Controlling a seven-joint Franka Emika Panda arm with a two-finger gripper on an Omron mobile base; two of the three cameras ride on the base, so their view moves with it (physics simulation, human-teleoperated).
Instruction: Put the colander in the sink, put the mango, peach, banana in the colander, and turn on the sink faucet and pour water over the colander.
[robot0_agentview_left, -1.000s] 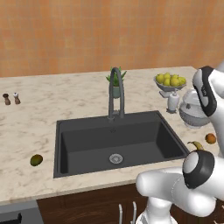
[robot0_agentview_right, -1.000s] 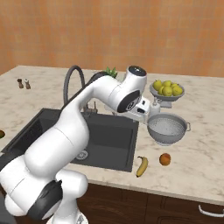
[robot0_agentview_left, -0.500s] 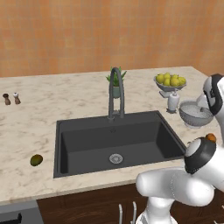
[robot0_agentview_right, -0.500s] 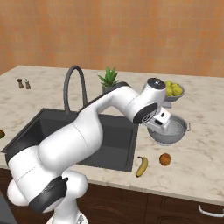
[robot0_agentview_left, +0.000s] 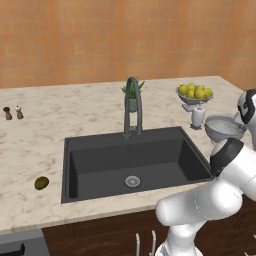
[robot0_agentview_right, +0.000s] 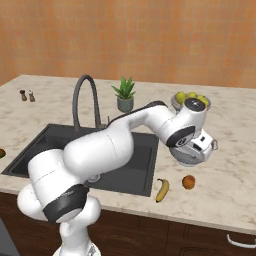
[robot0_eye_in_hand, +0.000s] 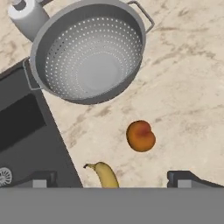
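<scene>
The colander (robot0_eye_in_hand: 89, 52) looks like matt grey perforated metal; the countertop (robot0_eye_in_hand: 183, 78) at its 3 o'clock like smooth veined marble; the sink (robot0_agentview_left: 130, 162) matt charcoal; the peach (robot0_eye_in_hand: 141, 136) softly glossy.

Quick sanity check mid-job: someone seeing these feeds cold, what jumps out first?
The big white arm, bent right across the counter, its gripper hanging with jaws open over the silver colander beside the sink. Next, the peach and banana lying on the marble near the colander.
</scene>
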